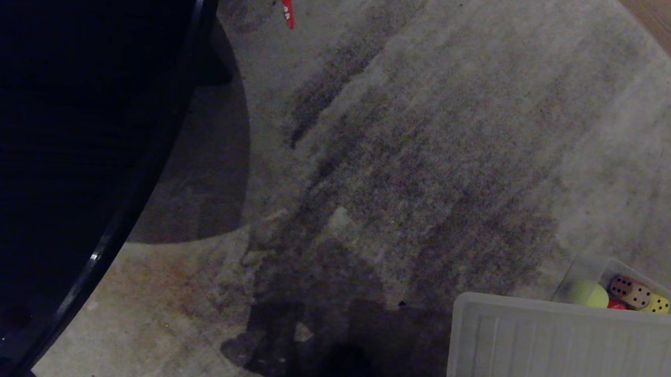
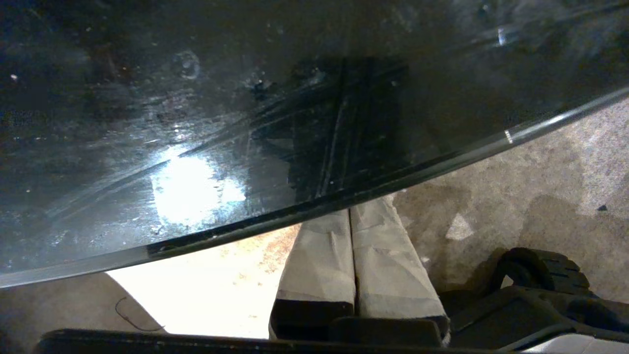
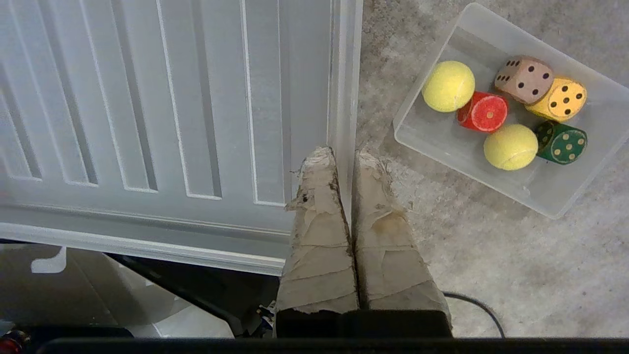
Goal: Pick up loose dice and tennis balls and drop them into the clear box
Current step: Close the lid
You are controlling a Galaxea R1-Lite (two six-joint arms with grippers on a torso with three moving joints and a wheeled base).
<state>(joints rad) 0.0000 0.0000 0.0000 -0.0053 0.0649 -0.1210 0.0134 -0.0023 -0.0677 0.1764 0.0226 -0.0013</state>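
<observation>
**Everything in the clear box; my right end effector hangs empty beside it**

Head view: the clear box peeks out past the far edge of the ribbed lid, on the carpet; inside it I make out a tennis ball, a tan die and a yellow die; neither arm shows here; a small red scrap lies well away from the box, too small to identify.

Left wrist view: my left end effector is clenched on nothing, at the rim of a dark glass worktop; no task thing is near it.

Right wrist view: my right end effector is pressed shut and empty, over the lid's edge; the box lies beside it across a strip of carpet, so this arm is the nearer; two balls, and red, tan, yellow and green dice all sit inside the box; I judge nothing is left to collect.
</observation>
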